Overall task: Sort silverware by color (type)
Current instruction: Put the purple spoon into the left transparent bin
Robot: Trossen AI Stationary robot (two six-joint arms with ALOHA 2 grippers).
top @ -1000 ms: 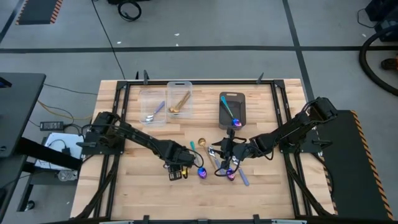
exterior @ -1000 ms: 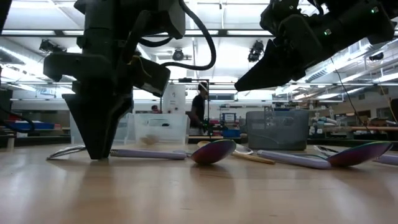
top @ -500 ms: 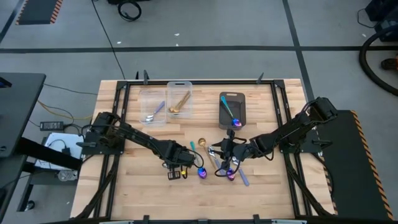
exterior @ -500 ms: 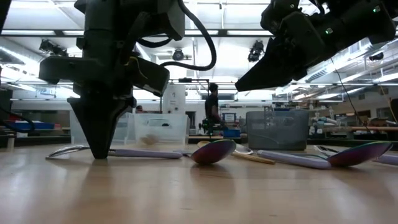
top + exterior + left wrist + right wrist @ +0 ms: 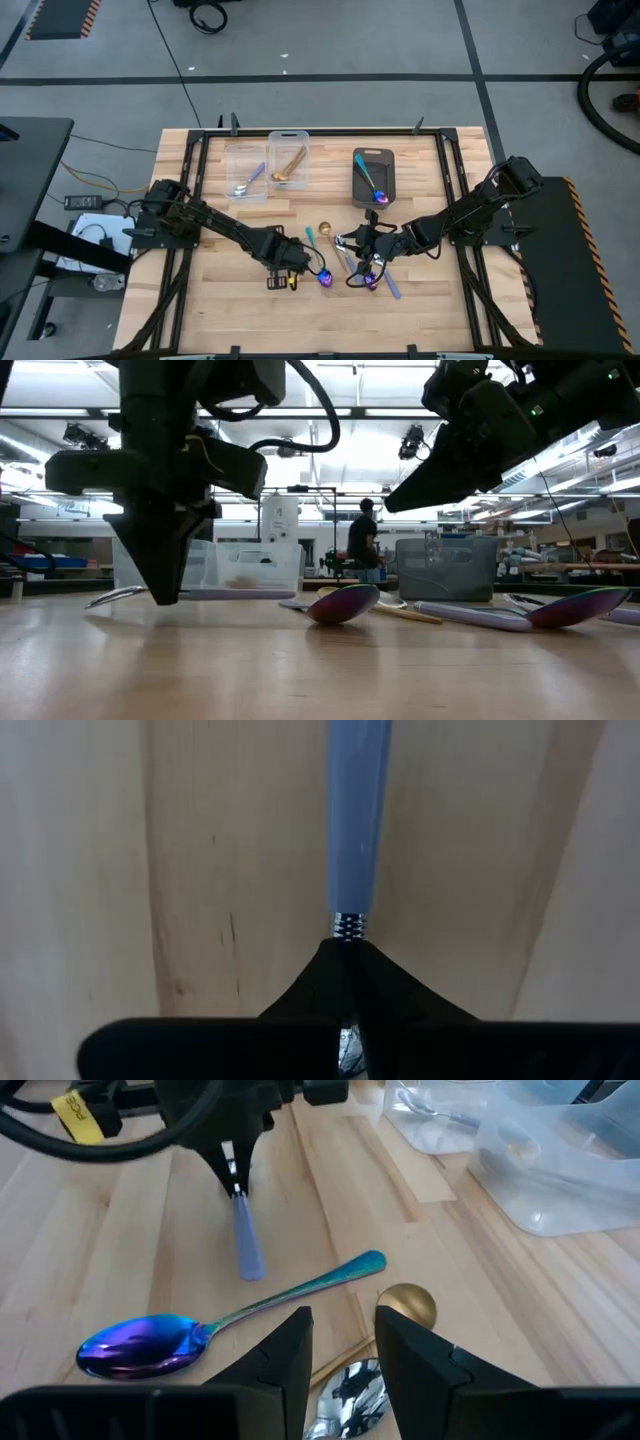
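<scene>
- Three spoons are already sorted, one per bin at the far side of the table point(image 5: 200, 300): a lavender-handled one in the left clear bin point(image 5: 232, 156), a gold one in the clear bin beside it point(image 5: 297, 138), and an iridescent one in the dark grey bin point(image 5: 385, 158).
- A fourth seems to be in progress. The lavender-handled spoon point(image 5: 358, 820) is pinched at its neck by the left gripper point(image 5: 163, 592), fingers clamped tight on it, near the middle of the table, left of the pile. In the low view it looks to be held just clear of the wood.
- Going by colour, the left clear bin is probably where it is meant to go.
- The rest is unsorted in a loose pile point(image 5: 352, 262) at the table's centre: an iridescent spoon point(image 5: 200, 1335), a gold spoon point(image 5: 407, 1302), a silver bowl point(image 5: 350, 1392) and a few more, tangled enough that an exact count can't be given.
- The right gripper point(image 5: 345, 1355) is held just above that pile, fingers parted by a narrow gap, with nothing gripped.
- So roughly a third is done, as far as can be judged, and most of the picking is left.
</scene>
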